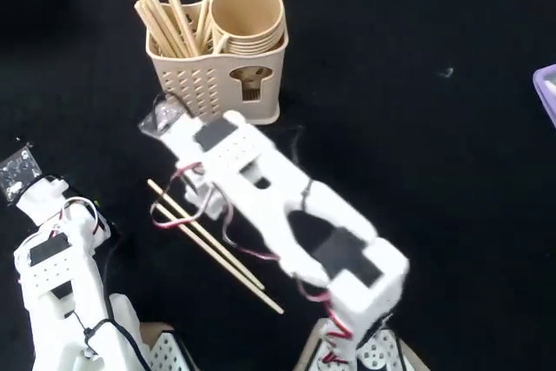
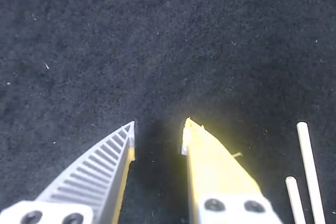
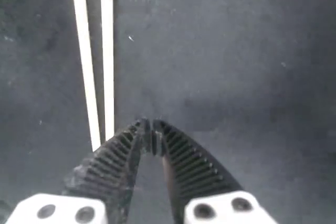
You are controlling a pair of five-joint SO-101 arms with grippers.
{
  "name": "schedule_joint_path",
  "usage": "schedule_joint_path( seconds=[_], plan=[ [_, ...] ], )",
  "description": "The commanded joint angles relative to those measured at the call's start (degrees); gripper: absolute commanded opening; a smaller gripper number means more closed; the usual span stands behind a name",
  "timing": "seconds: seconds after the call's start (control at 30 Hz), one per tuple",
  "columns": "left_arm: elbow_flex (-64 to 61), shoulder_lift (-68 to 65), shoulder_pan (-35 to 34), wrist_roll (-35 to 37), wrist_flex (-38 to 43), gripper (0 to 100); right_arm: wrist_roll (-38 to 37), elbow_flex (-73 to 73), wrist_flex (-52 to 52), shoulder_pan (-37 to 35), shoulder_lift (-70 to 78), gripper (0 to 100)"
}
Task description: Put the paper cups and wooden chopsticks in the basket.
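Two chopsticks lie side by side on the desk, near the basket that holds the cups. The right gripper hangs just beside them, its fingers pressed together and empty. It should open, straddle both sticks and pinch them mid-length. The left gripper is partly open.

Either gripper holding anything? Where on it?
Nothing held: left gripper open over bare table; right gripper shut empty, two chopsticks lying loose beside it.

White arm shells, black servos, red cables; left tool part yellow.
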State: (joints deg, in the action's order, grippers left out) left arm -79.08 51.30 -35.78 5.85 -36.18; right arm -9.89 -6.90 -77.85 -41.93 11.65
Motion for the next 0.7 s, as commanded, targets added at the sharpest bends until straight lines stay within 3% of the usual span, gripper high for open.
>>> schedule_joint_path(
  seconds=[0.0, 0.2, 0.4, 0.67],
  plan=[
    [2.59, 1.05, -0.48, -0.09, -0.26, 15, -0.44, -3.47, 1.58, -2.55, -8.4, 5.2],
    [2.59, 1.05, -0.48, -0.09, -0.26, 15, -0.88, -8.48, 13.19, -12.31, -5.76, 27.3],
    [2.59, 1.05, -1.98, -0.09, -0.26, 15, -0.88, -8.4, 23.91, -12.04, 0.92, 24.3],
    [2.68, 1.05, -2.24, -0.09, -0.26, 15, -6.95, -8.31, 25.41, -11.69, 5.58, 24.0]
  ],
)
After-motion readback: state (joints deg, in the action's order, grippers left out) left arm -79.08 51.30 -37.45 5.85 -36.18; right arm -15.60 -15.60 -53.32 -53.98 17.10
